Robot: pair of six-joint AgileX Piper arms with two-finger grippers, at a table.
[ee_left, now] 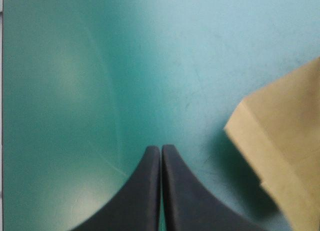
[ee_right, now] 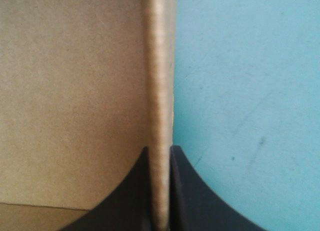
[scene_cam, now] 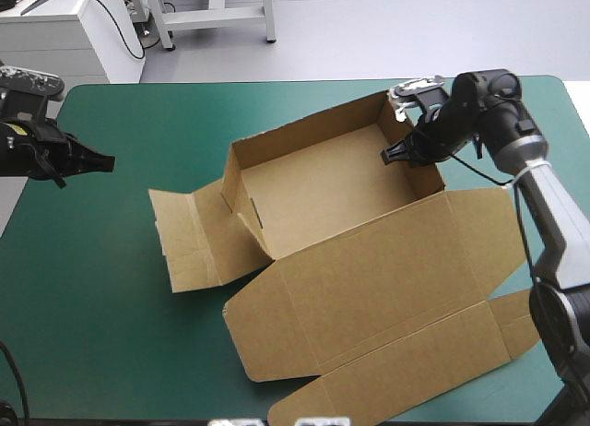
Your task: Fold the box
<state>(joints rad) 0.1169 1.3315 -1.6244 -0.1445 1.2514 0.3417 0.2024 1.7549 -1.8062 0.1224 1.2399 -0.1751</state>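
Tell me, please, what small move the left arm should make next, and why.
Probably move the left gripper toward the flat left side flap of the brown cardboard box and open its black fingers. It hovers shut over the teal-green table cover, apart from the box, while the right gripper clamps the raised right wall.

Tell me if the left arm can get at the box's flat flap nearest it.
Probably yes: only bare teal-green cover lies between the left arm and that flap; its jaws stand shut.
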